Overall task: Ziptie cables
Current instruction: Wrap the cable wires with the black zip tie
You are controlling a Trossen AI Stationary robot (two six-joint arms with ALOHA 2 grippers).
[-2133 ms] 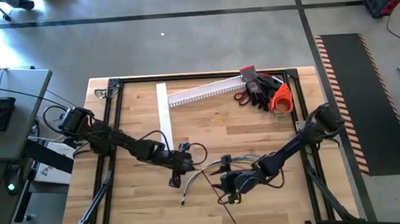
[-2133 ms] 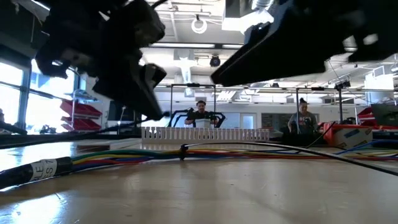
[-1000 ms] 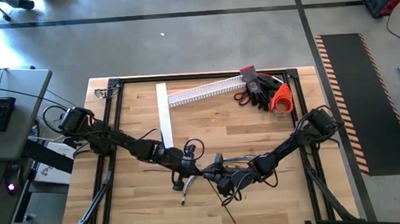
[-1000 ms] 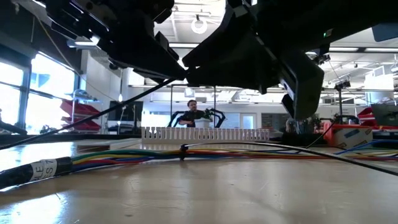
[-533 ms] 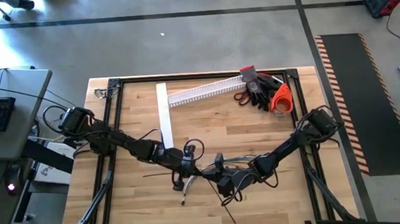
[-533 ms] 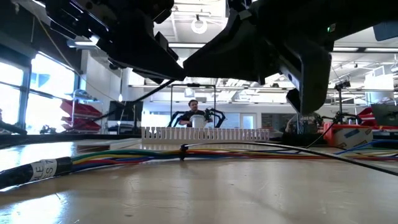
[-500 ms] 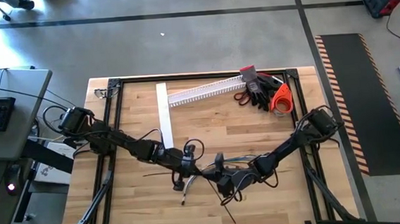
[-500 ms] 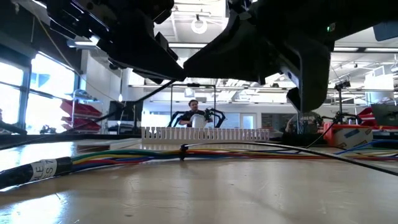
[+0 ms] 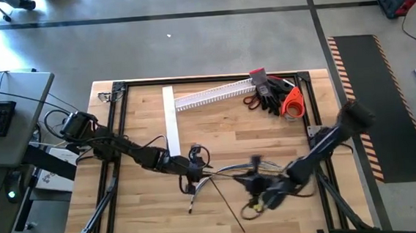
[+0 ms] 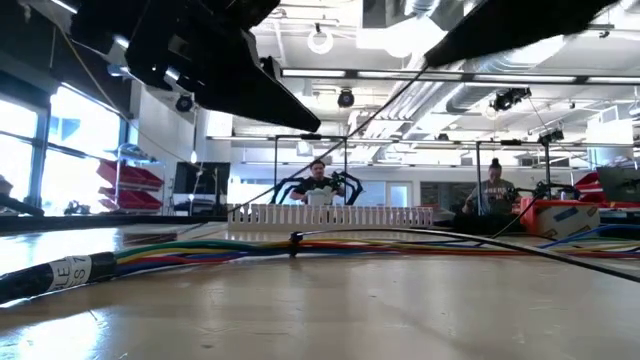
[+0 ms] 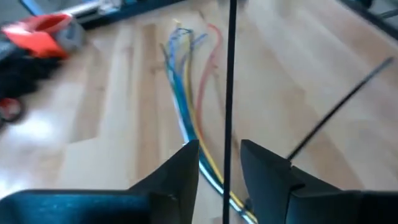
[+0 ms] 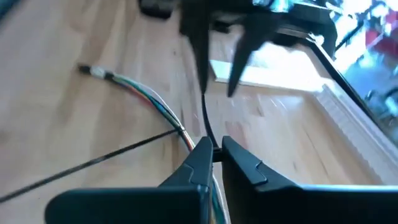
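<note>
Reading "S T" on a white label (image 10: pixel 68 268) wrapped round the cables (image 10: pixel 200 250), which lie across the bench (image 9: pixel 216 130) centre. Right gripper (image 12: pixel 213 155), fingers pinched on a ziptie (image 12: pixel 204 118), has drawn back toward 3 o'clock since a second ago. Left gripper (image 11: pixel 219 158) at centre, fingers now parted narrowly around that ziptie.

worktop (image 9: pixel 216 130): we see pale wood planks, smooth with a soft sheen
cables (image 11: pixel 186 118): we see glossy coloured plastic insulation
ziptie (image 11: pixel 230 93): thin matt black plastic
right tool (image 12: pixel 214 155): dark matt plastic fingers
frame (image 9: pixel 119 108): black metal
</note>
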